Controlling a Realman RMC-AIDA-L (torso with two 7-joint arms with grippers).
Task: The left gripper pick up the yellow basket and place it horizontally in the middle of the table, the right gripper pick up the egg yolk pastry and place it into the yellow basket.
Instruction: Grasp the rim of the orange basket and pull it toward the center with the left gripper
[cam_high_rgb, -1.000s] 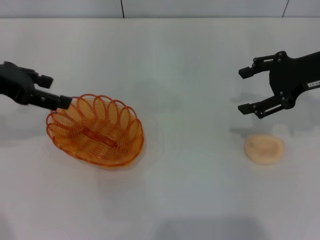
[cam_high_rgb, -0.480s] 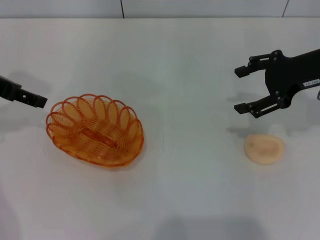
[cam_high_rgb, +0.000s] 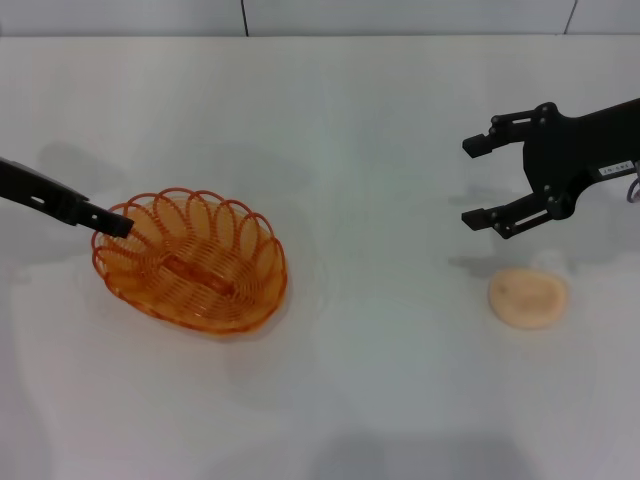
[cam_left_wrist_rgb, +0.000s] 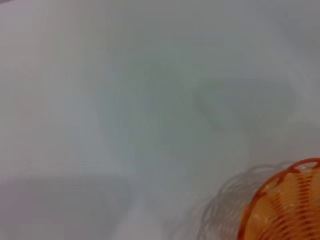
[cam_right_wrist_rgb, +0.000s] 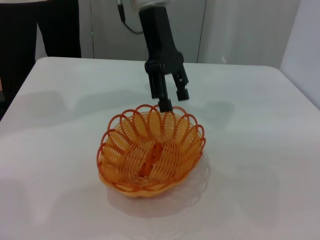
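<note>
Two black claws flank the plain white table (cam_high_rgb: 330, 130): the left gripper (cam_right_wrist_rgb: 170, 98), fingers parted, tips at the oval orange wire basket's (cam_high_rgb: 190, 260) left rim; the right gripper (cam_high_rgb: 482, 182) gapes above-left of the round peach pastry (cam_high_rgb: 527, 298), bare tabletop between.

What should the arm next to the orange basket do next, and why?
Probably close on the rim. The left gripper sits at the looped edge of the yellow basket, and the right wrist view shows one finger dipping just inside a loop, so a pinch there looks ready. The basket rests on the table. The right gripper hovers open above the egg yolk pastry.
</note>
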